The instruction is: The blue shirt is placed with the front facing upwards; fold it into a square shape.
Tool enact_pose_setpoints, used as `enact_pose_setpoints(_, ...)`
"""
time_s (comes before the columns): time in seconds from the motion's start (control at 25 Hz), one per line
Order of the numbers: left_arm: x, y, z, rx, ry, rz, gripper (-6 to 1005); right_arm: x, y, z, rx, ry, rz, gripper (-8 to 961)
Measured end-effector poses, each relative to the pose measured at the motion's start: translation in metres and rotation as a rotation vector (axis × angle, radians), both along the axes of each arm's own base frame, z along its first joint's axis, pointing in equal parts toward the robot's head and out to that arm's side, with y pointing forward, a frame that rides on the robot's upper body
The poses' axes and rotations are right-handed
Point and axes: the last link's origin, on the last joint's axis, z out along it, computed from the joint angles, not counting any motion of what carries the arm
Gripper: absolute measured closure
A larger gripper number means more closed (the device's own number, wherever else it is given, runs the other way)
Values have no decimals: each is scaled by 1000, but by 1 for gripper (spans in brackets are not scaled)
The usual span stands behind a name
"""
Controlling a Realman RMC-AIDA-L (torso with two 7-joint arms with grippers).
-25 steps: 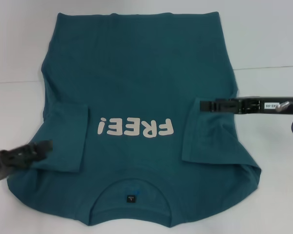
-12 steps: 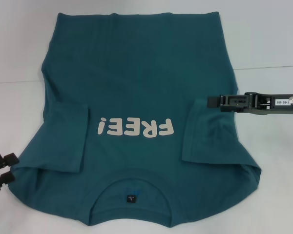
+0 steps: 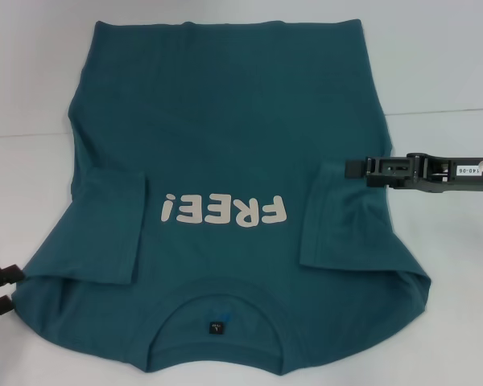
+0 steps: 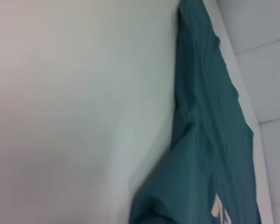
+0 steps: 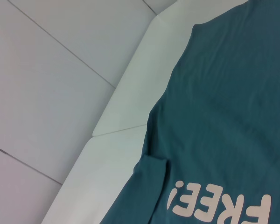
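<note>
The blue shirt [image 3: 225, 161] lies flat on the white tabletop [image 3: 443, 72], front up, with both short sleeves folded inward over the body. The cream "FREE!" lettering [image 3: 225, 211] sits across the chest, and the collar with its small dark neck label [image 3: 216, 328] is on the side nearest the robot.

The right end effector [image 3: 352, 169] reaches in level from the robot's right, its tip over the shirt's right edge. The folded right sleeve [image 3: 342, 225] lies just beside that tip, on the side toward the robot, and the lettering lies beyond the tip toward the shirt's middle. Whether its fingers are parted or closed I cannot tell (they are seen edge-on), and no cloth is visibly gripped.

The left end effector [image 3: 0, 291] is at the near left corner of the head view, just outside the shirt's left shoulder edge. Its two dark fingertips [image 3: 3, 273] stand apart with bare tabletop between them, so it is released and holds nothing. The folded left sleeve [image 3: 109, 229] lies inward of it, toward the shirt's middle.

The left wrist view shows the shirt's edge [image 4: 210, 140] running beside the bare tabletop [image 4: 74, 102]. The right wrist view shows the lettering [image 5: 219, 210] and the far sleeve fold [image 5: 151, 186].
</note>
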Motion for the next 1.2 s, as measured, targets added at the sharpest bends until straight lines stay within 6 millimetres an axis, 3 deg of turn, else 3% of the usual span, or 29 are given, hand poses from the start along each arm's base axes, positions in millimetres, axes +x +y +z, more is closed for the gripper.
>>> enact_pose_setpoints(0.36, -8, -4, -2, 12, -10, 53, 342, 2, 2, 6, 25, 16, -16, 84)
enact_pose_setpoints(0.96, 5, 12, -16, -33, -7, 18, 341, 4, 1, 6, 29, 18, -20, 85)
enact_pose_setpoints(1.2, 0, 7, -12, -13, -11, 35, 341, 5, 1, 6, 31, 16, -22, 84)
